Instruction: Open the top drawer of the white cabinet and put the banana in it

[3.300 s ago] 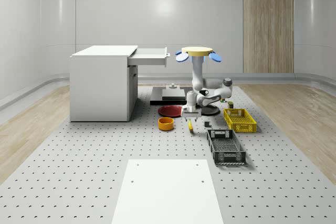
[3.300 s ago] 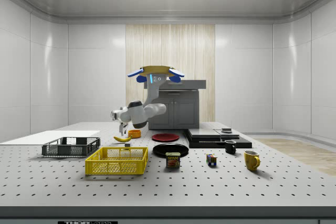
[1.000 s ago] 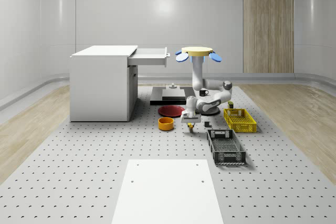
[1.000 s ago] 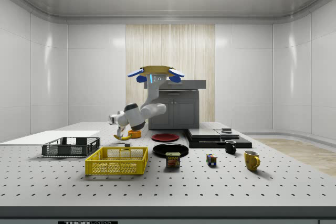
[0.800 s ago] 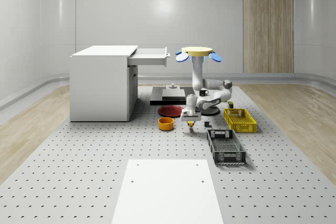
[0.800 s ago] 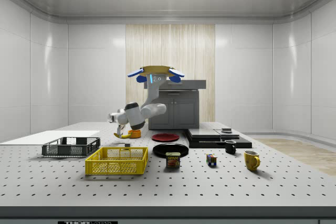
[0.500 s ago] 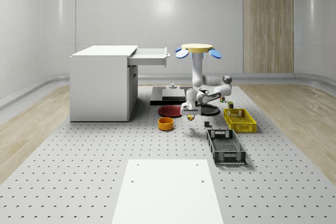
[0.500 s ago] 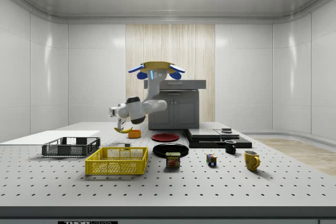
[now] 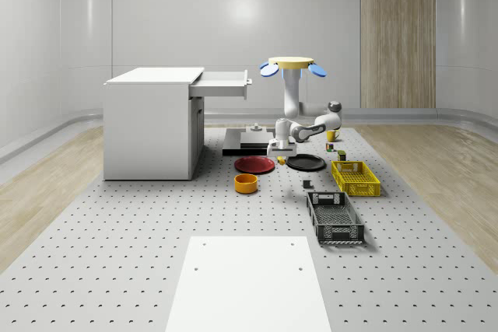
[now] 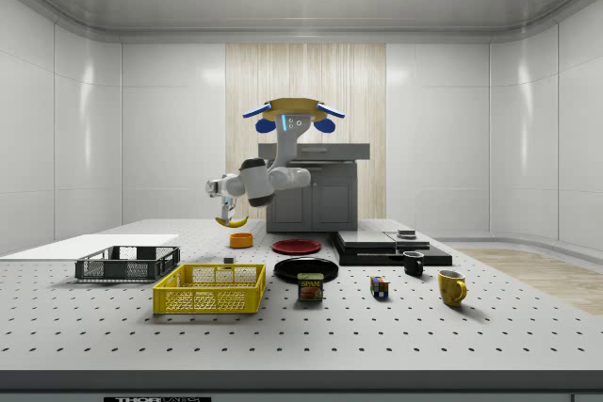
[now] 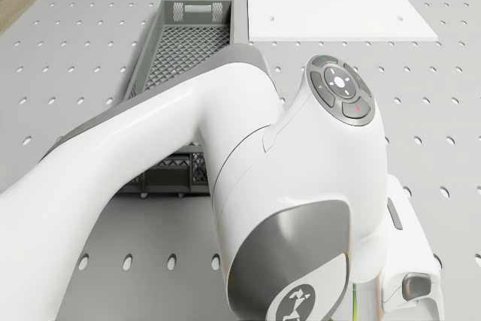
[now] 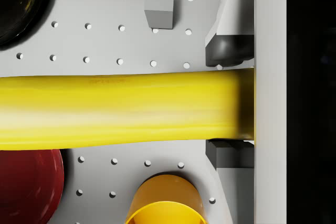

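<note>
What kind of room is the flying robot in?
It looks like a pretend robot test lab, made in a computer. The drone hovers over a big grey table full of peg holes, and its claw holds a banana in the air near a white cabinet whose top drawer is open.

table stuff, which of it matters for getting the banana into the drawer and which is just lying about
Job:
banana, clamped in the gripper, off the table
top drawer, already open
white cabinet

Lying about:
orange bowl
red plate
black plate
yellow basket
black crate
</note>
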{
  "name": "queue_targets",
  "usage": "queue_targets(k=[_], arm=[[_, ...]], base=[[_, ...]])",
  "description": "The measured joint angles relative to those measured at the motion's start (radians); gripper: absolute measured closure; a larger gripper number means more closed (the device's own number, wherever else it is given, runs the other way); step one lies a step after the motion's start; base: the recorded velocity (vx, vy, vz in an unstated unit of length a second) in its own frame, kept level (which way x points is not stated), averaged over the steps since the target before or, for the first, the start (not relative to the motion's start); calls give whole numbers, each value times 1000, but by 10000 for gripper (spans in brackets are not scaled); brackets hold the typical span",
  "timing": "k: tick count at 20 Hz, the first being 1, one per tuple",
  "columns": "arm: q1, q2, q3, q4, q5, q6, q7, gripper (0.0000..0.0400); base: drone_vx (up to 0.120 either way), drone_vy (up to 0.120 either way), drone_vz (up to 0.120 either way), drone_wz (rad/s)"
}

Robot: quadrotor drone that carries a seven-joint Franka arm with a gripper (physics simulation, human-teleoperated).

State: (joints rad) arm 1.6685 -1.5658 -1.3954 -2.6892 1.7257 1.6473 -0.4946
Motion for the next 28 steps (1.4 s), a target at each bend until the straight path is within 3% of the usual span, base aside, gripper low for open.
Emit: queue_targets(k=[28], arm=[[4,-26,-2,0,-13,23,3,211]], base=[[-120,0,120,0]])
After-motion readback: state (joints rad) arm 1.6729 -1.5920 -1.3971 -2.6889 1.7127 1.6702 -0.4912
